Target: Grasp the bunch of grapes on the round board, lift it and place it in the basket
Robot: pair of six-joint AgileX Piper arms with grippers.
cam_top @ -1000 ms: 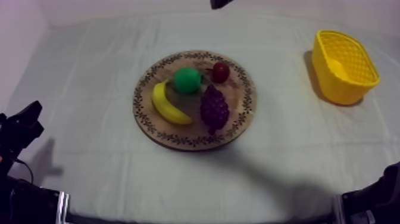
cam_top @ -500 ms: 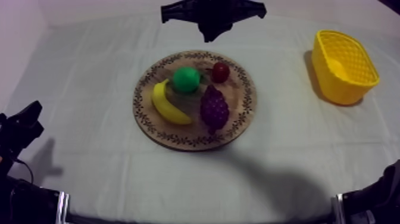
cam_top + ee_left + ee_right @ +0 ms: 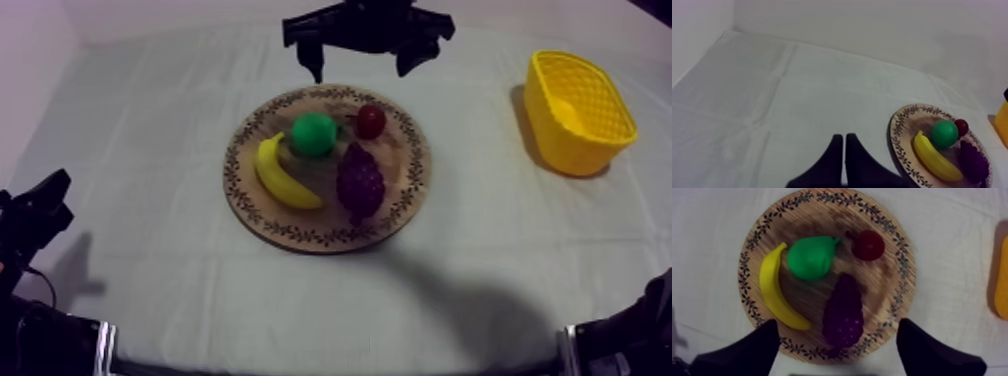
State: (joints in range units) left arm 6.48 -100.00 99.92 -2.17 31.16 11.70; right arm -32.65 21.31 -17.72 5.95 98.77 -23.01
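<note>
While knobbly grapes lie on wooden board, right hand spread, left hand together

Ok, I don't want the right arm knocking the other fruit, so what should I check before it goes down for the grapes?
1. Right gripper jaws open: ok.
2. Bunch of grapes uncovered on wooden board: ok.
3. Gripper down at grapes: not ok, it hangs high above the board.
4. Room for jaws beside grapes: cannot tell; banana and pear lie close.
5. Yellow basket upright: ok.
6. Left gripper away from board, jaws shut: ok.
</note>
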